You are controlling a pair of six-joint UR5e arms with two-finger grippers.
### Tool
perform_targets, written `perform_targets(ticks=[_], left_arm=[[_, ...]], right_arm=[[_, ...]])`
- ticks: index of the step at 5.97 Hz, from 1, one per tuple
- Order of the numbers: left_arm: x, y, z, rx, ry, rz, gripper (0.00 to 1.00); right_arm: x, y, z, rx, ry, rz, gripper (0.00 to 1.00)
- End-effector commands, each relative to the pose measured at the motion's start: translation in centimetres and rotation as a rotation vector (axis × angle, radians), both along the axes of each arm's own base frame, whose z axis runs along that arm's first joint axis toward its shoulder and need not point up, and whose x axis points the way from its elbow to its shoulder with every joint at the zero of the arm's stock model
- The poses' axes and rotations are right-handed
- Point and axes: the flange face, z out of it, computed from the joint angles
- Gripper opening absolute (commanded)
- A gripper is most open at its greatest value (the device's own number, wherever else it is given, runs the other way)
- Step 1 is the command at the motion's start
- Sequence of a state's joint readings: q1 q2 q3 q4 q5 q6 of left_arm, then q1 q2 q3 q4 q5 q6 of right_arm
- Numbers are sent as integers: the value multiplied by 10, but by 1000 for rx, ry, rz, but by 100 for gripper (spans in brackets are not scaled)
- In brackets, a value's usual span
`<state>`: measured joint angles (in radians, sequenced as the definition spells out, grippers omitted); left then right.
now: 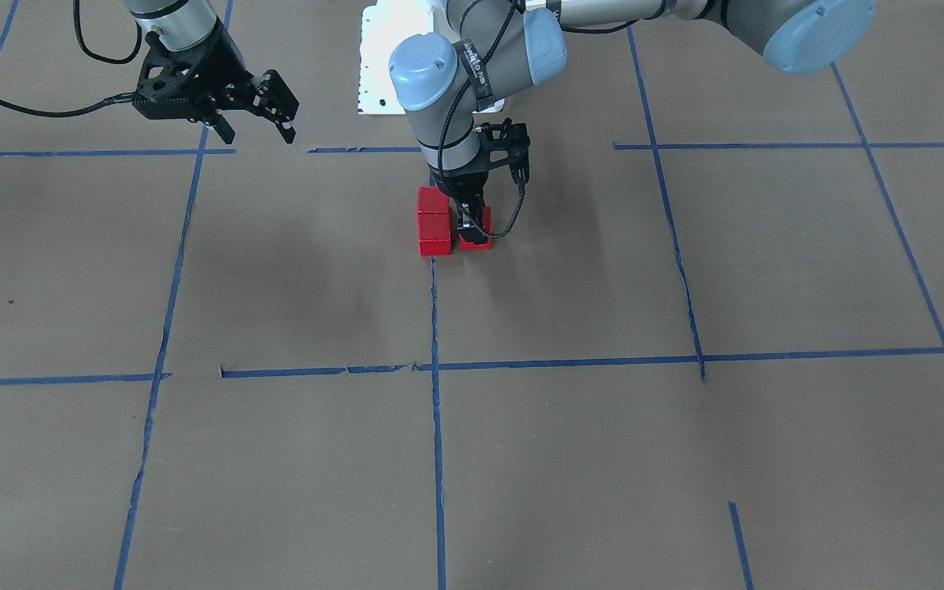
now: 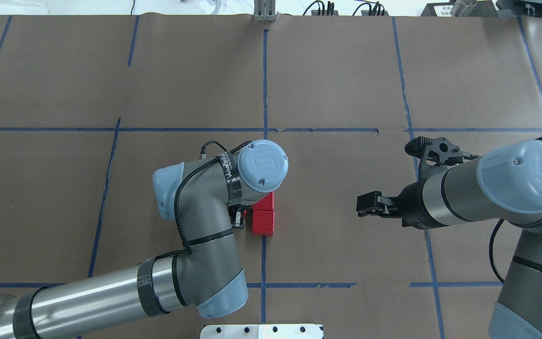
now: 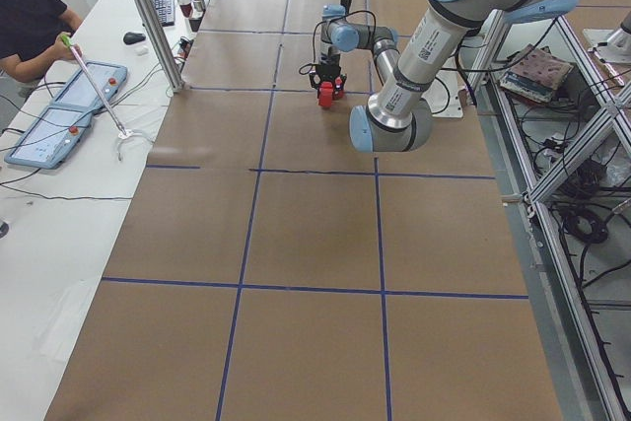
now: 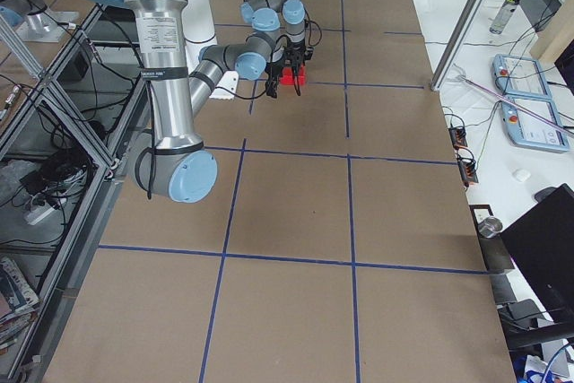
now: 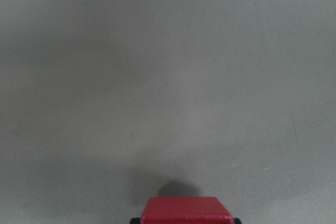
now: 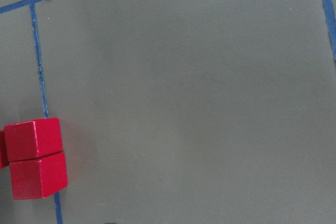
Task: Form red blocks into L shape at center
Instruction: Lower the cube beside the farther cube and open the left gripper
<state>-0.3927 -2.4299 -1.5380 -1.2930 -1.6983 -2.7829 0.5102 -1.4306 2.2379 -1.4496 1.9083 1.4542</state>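
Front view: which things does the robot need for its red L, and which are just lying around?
For the job:
- two red blocks, touching
- third block, in the left tool, beside them

Just there:
- blue tape lines
- white base
- right tool, open, off to one side

Plain red blocks (image 1: 434, 233), brown table (image 1: 275, 270) (blue gridlines (image 1: 437, 328)).

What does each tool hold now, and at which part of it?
The left tool holds one red block by two opposite side faces. The right tool holds nothing.
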Motion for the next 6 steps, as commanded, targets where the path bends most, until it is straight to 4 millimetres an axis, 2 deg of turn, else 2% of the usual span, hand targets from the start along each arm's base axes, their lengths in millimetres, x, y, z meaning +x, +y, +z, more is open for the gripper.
perform_targets(ticks=[1,6], left_arm=[[0,-3,-1,-4,16,-20,4],[3,-4,-4,-9,30,-39,11]], right_arm=[[0,0,0,0,0,1,100],[0,0,0,-1,0,-1,100]])
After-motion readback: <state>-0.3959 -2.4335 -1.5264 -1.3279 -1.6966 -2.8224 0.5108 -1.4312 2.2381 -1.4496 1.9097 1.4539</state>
